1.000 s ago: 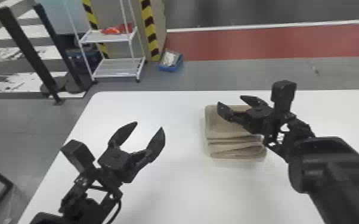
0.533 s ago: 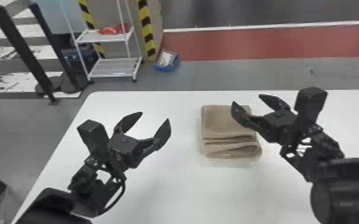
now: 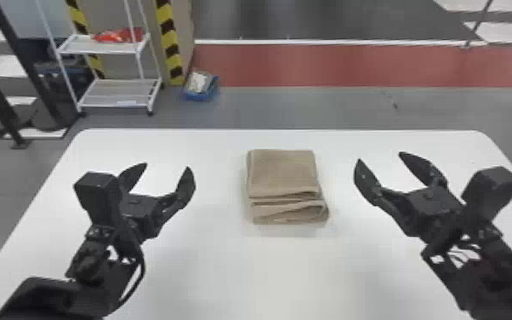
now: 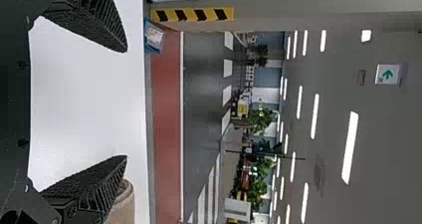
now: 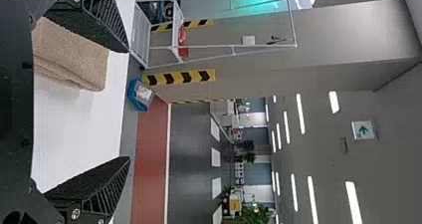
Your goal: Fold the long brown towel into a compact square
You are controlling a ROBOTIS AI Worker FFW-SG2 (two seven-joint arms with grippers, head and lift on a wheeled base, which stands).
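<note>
Nearest, the left arm (image 3: 55,293) is entering at the bottom edge and bending at a black wrist, its gripper (image 3: 167,166) pointing toward the table's far side. The right arm (image 3: 502,259) is coming in low at the right edge and slanting inward, its gripper (image 3: 380,156) pointing away and a little left. Both forearms are running out of the head view, and the near side of the white table (image 3: 208,272) is being cut off too. In each wrist view one finger is covering part of the towel (image 3: 283,174); its inner layers are proving hard to count. The left pincer is standing widely spread and released, its fingers sitting well apart; the right pincer is likewise gaping, released, on the other side of the towel. The brown towel is lying between the two grippers, clear of both in the head view, folded into a compact, squarish stack toward the table's far side, its layered folds facing the robot. Beyond the far edge, a blue bin (image 3: 202,95) is resting on the grey floor near a white rack (image 3: 76,46), and a red floor strip (image 3: 331,64) is stretching across behind.
</note>
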